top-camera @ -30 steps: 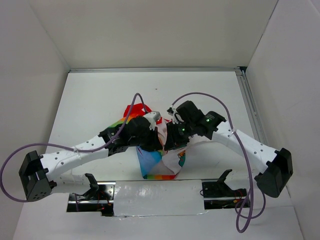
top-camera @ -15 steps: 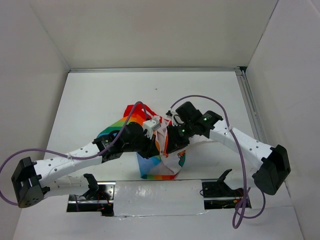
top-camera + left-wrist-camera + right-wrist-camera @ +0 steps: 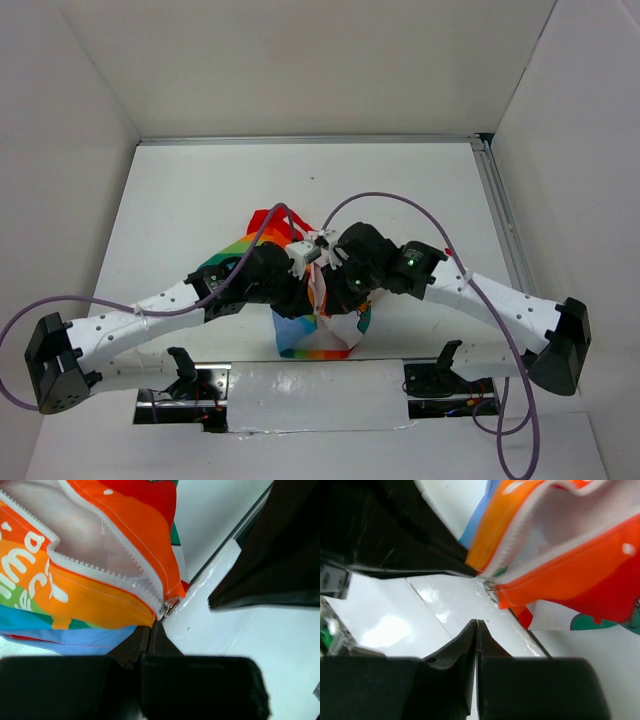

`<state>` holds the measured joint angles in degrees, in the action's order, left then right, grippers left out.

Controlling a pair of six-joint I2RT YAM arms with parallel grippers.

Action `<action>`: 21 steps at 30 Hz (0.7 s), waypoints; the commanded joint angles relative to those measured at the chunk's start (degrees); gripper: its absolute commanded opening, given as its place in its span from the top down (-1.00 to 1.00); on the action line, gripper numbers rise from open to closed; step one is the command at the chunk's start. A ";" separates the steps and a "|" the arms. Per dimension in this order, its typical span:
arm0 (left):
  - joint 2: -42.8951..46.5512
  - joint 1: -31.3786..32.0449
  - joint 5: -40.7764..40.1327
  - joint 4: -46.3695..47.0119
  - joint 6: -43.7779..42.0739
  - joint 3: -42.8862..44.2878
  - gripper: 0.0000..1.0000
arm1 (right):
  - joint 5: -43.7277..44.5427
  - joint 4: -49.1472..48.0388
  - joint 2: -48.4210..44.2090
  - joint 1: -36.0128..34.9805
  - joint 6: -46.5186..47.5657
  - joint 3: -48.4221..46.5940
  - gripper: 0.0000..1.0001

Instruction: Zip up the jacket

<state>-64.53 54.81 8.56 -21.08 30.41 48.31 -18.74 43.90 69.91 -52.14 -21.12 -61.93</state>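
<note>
Overhead camera looks down; both wrist cameras closely share the zipper slider (image 3: 170,606).

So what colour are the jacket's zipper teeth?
White zipper teeth, clearest in the left wrist view.

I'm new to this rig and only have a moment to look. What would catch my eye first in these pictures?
First, the bright rainbow jacket in the middle of the white table, with both arms crowded over it. Up close, its zipper gapes open in a V with the slider at the very bottom. The left gripper seems shut on the hem beside the slider, and the right gripper is shut just short of it.
</note>
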 commanded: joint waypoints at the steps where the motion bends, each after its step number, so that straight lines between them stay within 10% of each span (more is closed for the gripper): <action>1: 1.51 0.04 -0.39 -0.46 1.58 3.63 1.00 | 3.46 -4.78 -2.85 -3.76 3.19 2.16 0.75; 12: 4.32 -0.14 -0.73 1.04 3.33 4.59 1.00 | -4.19 -19.02 -5.83 -0.69 -0.40 10.51 0.15; 21: 4.85 -2.86 -2.23 -0.45 8.52 5.56 1.00 | -8.58 -24.38 -11.28 2.31 -1.11 16.40 0.16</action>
<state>-61.10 52.56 7.07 -23.14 36.58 51.35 -23.83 25.47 61.69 -50.17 -22.02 -46.46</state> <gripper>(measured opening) 0.032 0.423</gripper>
